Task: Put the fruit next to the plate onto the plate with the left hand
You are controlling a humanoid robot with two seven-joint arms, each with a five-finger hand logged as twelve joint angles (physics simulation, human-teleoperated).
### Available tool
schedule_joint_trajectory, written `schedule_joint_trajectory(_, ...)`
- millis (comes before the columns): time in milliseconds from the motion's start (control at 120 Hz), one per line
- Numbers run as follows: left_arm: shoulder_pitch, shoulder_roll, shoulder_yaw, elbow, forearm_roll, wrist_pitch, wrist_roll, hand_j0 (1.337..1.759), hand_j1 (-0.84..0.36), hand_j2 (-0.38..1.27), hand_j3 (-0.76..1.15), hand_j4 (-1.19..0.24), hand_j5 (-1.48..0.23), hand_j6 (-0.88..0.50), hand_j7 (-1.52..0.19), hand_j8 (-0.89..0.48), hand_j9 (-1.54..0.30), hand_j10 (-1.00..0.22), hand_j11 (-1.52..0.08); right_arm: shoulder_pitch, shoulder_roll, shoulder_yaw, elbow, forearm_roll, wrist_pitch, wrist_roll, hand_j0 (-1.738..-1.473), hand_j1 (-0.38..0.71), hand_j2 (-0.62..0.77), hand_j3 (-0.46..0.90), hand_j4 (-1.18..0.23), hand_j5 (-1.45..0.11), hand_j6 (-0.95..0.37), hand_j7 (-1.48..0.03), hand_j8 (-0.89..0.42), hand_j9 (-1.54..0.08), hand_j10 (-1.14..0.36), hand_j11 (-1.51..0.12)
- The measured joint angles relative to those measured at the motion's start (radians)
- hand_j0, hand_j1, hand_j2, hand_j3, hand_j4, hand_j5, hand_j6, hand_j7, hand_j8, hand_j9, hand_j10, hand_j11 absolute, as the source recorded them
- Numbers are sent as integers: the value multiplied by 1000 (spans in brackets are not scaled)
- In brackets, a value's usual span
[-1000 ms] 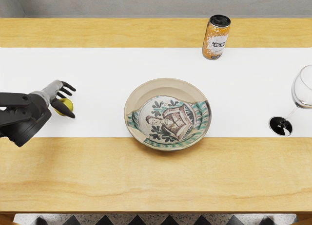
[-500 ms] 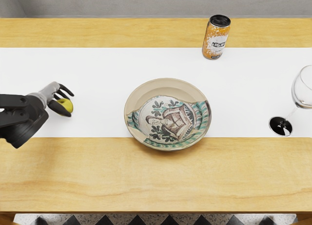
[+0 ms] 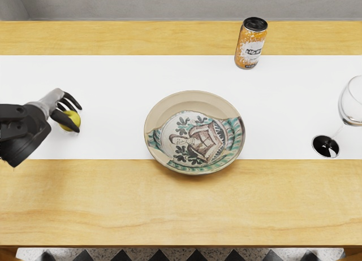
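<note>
Left hand (image 3: 57, 107) is curling its fingers around the fruit (image 3: 73, 119), which is sitting on the runner (image 3: 169, 74) well left of the plate (image 3: 186, 97). Probably securing a grip for the carry.

Sm. yellow fruit (image 3: 74, 120) well L of painted plate (image 3: 195, 98).

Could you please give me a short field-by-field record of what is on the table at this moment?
Fruit: small yellow round fruit, at the left end of the white table runner, apart from the plate
Plate: painted ceramic plate, centre, no fruit on it
Working hand: left hand, fingers curled around the fruit
Right hand: not in view
Others: orange drink can at back; clear wine glass at right edge
</note>
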Motion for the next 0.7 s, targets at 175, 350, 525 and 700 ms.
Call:
schedule_joint_trajectory(175,-32,-11,-3,0,0,0,-7,1655,-234,327,0,-686,-907,-589,-895,-508,-901,-660,-907,0,0,0,0,0,0,0,-1658,-349,0,0,0,0,-1,0,0,0,0,0)
schedule_joint_trajectory(350,-51,-30,-7,0,0,0,-15,1655,-219,309,0,-682,-904,-604,-892,-520,-898,-673,-903,0,0,0,0,0,0,0,-1658,-349,0,0,0,0,-1,0,0,0,0,0)
schedule_joint_trajectory(525,-68,-59,-12,-1,-2,0,-18,1655,-241,354,0,-662,-877,-609,-862,-522,-868,-674,-875,0,0,0,0,0,0,0,-1658,-349,0,0,0,0,-1,0,0,0,0,0)
schedule_joint_trajectory(700,-98,-100,-17,-6,-4,-1,-18,1656,-247,368,0,-651,-867,-617,-851,-528,-855,-680,-863,0,0,0,0,0,0,0,-1658,-349,0,0,0,0,-1,0,0,0,0,0)
